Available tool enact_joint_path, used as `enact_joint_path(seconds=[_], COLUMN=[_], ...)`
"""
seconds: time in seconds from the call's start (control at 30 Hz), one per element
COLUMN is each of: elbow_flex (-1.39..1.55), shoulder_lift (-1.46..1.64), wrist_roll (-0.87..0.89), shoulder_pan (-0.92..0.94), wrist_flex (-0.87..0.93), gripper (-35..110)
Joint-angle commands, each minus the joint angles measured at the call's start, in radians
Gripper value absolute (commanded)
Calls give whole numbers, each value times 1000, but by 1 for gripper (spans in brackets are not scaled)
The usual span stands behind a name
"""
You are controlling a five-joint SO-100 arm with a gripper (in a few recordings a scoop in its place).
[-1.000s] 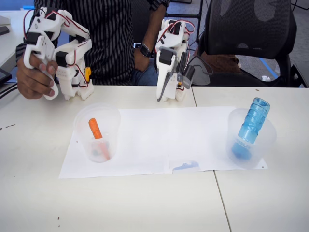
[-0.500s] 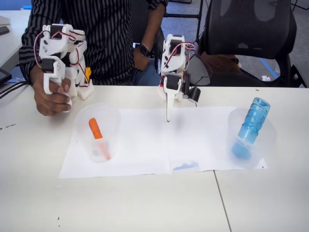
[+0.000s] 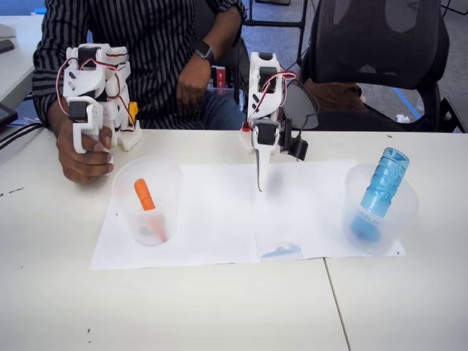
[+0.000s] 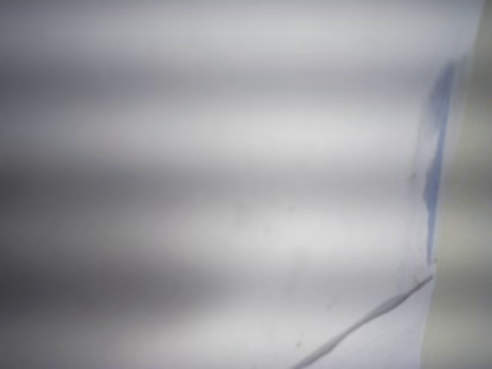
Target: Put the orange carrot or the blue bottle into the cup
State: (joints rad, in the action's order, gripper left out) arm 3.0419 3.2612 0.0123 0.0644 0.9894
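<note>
The orange carrot (image 3: 145, 196) leans inside a clear cup (image 3: 167, 191) on the left of the white paper. On the right, the blue bottle (image 3: 382, 189) stands tilted in a second clear cup (image 3: 404, 212), which shows a blue patch low down. My gripper (image 3: 260, 183) points straight down over the middle back of the paper, between the two cups and apart from both. Its fingers look shut, with nothing in them. The wrist view is a blur of paper with a blue mark (image 4: 434, 154).
White paper sheets (image 3: 219, 219) cover the middle of the white table (image 3: 219, 307), with a small blue mark (image 3: 282, 251) near the front edge. A person in a striped shirt sits behind the table. A black chair (image 3: 380, 51) stands at the back right.
My arm has unfolded from its base and reached forward and down, so the gripper tip now hangs lower over the paper's middle. The carrot, the bottle and both cups have stayed put.
</note>
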Motion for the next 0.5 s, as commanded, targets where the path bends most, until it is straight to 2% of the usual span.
enact_joint_path(seconds=[0.0,0.47], elbow_flex=[21,52], shoulder_lift=[32,34], wrist_roll=[11,-3], shoulder_pan=[-6,-6], wrist_flex=[-12,-26], gripper=[8,8])
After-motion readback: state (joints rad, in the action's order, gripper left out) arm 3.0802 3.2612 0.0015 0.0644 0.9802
